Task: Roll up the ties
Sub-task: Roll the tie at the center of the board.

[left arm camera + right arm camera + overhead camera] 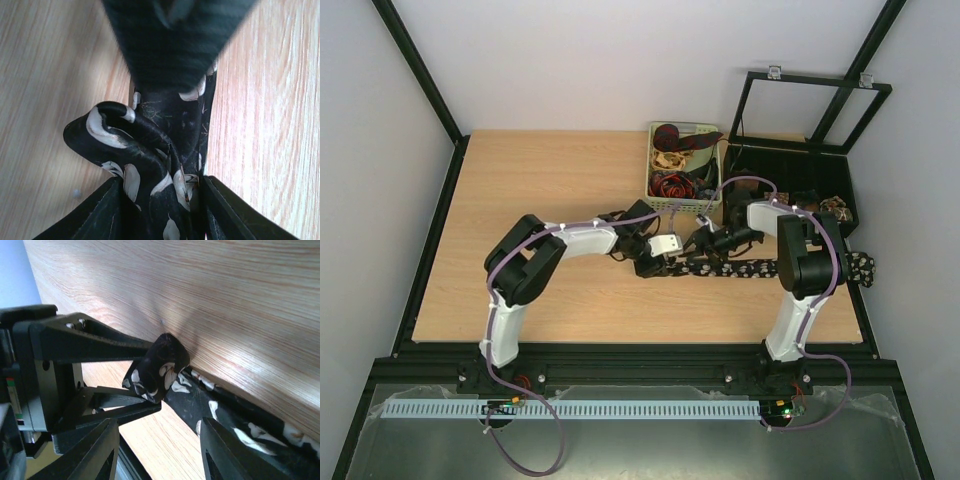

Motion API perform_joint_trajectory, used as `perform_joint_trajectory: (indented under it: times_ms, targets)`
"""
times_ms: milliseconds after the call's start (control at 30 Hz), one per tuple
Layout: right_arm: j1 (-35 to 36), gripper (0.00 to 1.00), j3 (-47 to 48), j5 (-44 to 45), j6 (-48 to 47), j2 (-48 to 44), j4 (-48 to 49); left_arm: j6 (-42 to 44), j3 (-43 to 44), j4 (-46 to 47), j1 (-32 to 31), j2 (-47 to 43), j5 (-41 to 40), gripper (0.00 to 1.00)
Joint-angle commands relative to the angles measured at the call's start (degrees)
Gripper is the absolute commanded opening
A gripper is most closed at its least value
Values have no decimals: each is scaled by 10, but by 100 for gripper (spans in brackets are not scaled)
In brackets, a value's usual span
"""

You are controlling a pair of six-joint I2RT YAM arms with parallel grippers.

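On the worktop [550, 200], a black white-speckled tie [740, 270] is laid flat right of centre, running rightward beneath the right arm [800, 270] to the right edge. Its left end is folded into a loose loop and pinched by the left pincer [160, 187]. The right pincer [160, 427] is held spread just beside that loop, with nothing gripped.

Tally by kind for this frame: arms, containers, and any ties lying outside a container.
Robot arms: 2 (left arm, right arm)
Basket: 1
Black box with raised lid: 1
Ties outside containers: 1, the black speckled tie
Total: 5
The ties in the basket are too tangled to count.
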Motion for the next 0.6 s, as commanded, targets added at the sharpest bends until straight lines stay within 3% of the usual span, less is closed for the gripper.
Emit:
perform_joint_trajectory:
  times_ms: [0,367,467,567]
  targets:
    - [4,47,17,-24,29,17,-5,23,-34,15,-8,-32,-4,45]
    - [46,45,52,-19,72,57,13,46,-79,64,-20,-59,-62,45]
    - [58,40,66,5,68,70,5,50,-83,66,-23,-62,-73,45]
    - [57,28,68,23,66,69,0,51,-88,68,-23,-67,-79,45]
